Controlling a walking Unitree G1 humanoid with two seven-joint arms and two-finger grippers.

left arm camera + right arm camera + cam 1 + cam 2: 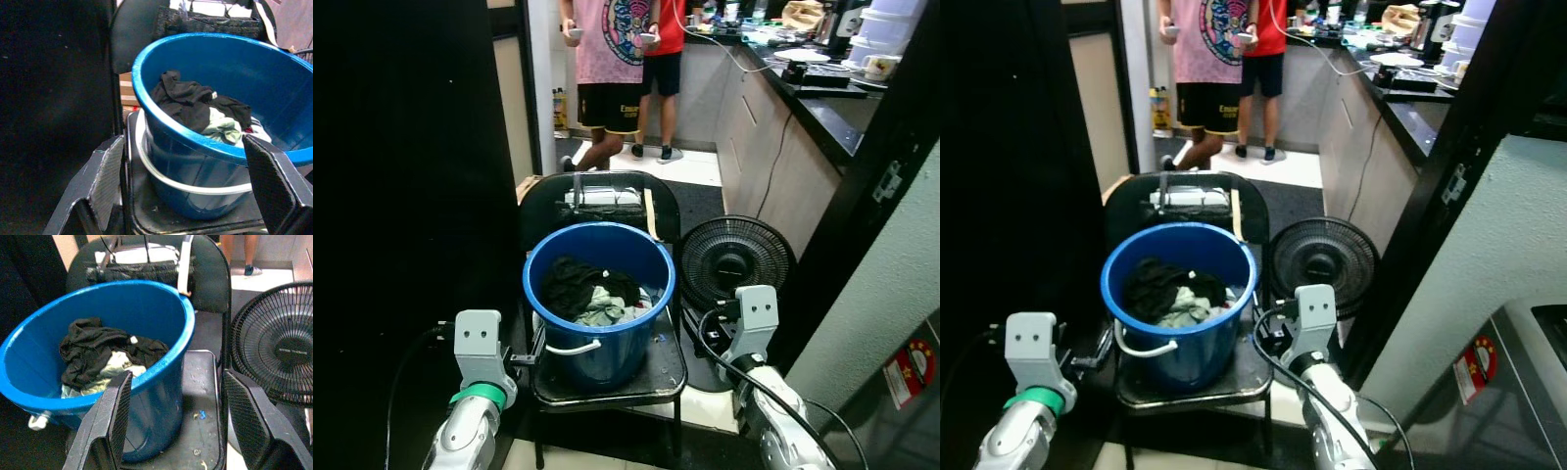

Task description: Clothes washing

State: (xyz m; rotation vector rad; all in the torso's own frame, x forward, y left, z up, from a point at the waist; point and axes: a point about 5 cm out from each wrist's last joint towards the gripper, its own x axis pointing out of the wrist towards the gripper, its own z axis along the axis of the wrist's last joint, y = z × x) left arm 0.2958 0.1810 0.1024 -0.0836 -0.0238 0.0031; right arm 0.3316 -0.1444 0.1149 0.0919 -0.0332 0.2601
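Observation:
A blue bucket (612,354) stands on the seat of a black chair (663,370). Inside it lie clothes (584,290), a black garment over a pale green one. The bucket's white handle (574,348) hangs down its front. My left gripper (529,358) is low at the bucket's left side, open, with the bucket wall (195,166) between its spread fingers (105,181) in the left wrist view. My right gripper (181,431) sits low at the bucket's right, also open, its fingers (111,423) holding nothing.
A black floor fan (734,258) stands right of the chair, close to my right arm. Dark wall panels close in on the left. Beyond the chair two people (617,59) stand in a kitchen beside a long counter (822,108) with dishes.

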